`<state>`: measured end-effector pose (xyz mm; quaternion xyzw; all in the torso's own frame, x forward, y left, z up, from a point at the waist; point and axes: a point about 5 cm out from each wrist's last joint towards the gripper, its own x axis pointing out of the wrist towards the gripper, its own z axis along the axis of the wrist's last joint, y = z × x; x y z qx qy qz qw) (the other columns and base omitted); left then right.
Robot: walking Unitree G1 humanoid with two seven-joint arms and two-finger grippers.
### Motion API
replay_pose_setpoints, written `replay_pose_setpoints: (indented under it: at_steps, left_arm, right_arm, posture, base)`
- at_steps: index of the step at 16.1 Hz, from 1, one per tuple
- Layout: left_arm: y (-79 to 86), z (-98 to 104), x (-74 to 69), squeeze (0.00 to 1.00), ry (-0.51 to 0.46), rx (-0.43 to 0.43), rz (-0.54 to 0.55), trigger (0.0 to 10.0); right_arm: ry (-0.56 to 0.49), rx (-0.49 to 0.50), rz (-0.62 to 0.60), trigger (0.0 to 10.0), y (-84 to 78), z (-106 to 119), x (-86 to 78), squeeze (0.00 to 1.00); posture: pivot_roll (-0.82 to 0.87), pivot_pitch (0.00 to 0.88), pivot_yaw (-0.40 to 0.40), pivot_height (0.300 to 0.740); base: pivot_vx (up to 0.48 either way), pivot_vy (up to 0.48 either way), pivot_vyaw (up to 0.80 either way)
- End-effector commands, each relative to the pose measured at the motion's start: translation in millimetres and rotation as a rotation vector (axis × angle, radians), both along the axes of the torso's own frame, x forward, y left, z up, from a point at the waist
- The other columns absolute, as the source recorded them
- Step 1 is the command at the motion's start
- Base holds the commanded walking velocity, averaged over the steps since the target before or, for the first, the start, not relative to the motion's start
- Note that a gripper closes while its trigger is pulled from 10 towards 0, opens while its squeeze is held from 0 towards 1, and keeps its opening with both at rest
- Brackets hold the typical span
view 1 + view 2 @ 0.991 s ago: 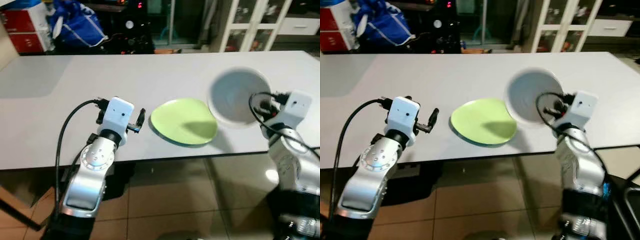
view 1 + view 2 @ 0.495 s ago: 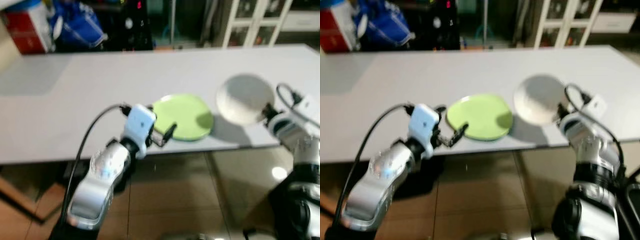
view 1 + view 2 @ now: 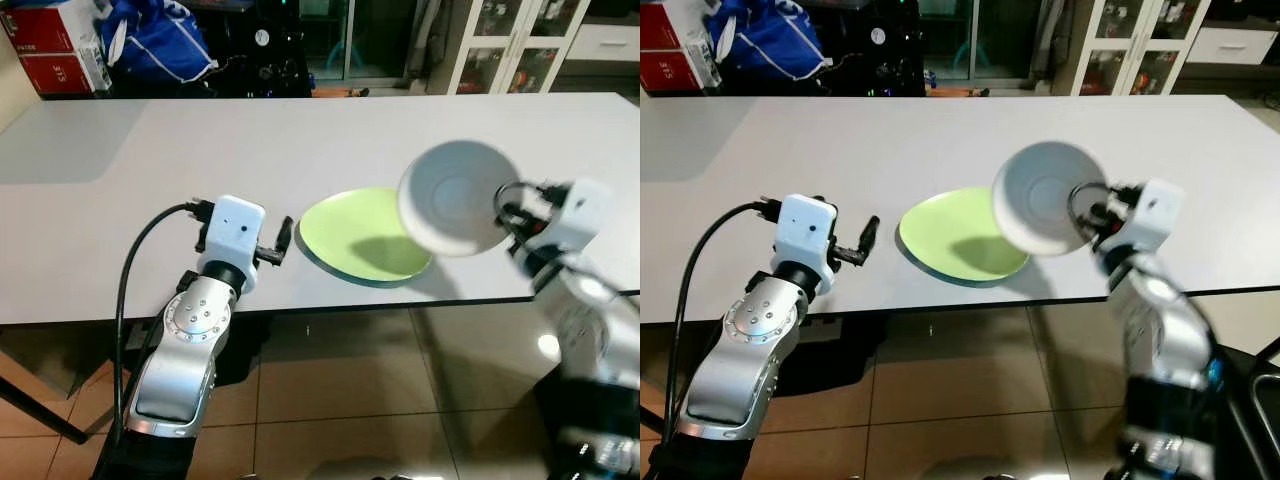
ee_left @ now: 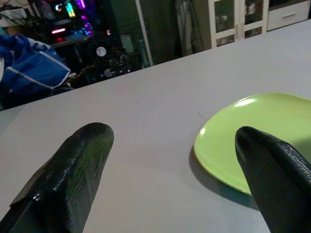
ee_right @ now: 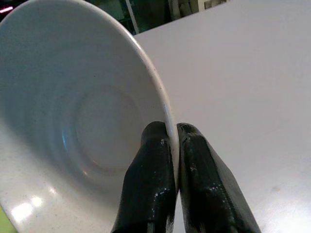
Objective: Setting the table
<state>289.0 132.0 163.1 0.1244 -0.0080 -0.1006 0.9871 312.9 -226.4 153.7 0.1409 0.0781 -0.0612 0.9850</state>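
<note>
Moved toward 9 o'clock since before: white bowl (image 3: 455, 197), now over green plate (image 3: 362, 236) edge.
Pinched at rim by right gripper (image 5: 174, 145), tilted above table (image 3: 150, 200); left gripper (image 4: 170, 179) wide open, empty, at plate's 9 o'clock.

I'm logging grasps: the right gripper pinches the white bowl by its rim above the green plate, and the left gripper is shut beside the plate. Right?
Not quite. The left gripper is open, as the left wrist view shows: its two black fingers stand wide apart, beside the green plate. The right gripper does pinch the white bowl by its rim.
</note>
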Motion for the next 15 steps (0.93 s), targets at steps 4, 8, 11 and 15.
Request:
replay_pose_setpoints:
  at_steps: [4,8,11,15]
  left_arm:
    - [0.4,5,6.0,0.09,-0.030,0.011,0.022,10.0]
    - [0.5,4,2.8,0.08,-0.033,0.017,0.026,10.0]
    - [1.4,2,4.1,0.07,0.005,-0.012,0.028,10.0]
    - [5.1,4,4.7,0.06,-0.008,-0.015,0.047,10.0]
  right_arm:
    - [-0.014,-0.050,0.034,10.0,20.4,2,-19.2,0.00]
    - [-0.019,-0.031,0.017,10.0,25.2,2,-22.8,0.00]
    - [-0.022,-0.030,0.014,10.0,25.3,4,-23.0,0.00]
    - [-0.012,-0.017,0.034,10.0,29.3,3,-22.2,0.00]
  posture:
    - [-0.01,0.000,0.017,0.740]
    - [0.00,0.000,0.009,0.740]
    - [0.00,0.000,0.009,0.740]
    - [0.01,0.000,0.010,0.740]
  base:
    - [0.000,-0.451,0.00]
    - [0.000,-0.480,0.00]
    - [0.000,-0.001,0.00]
    - [0.000,0.238,0.00]
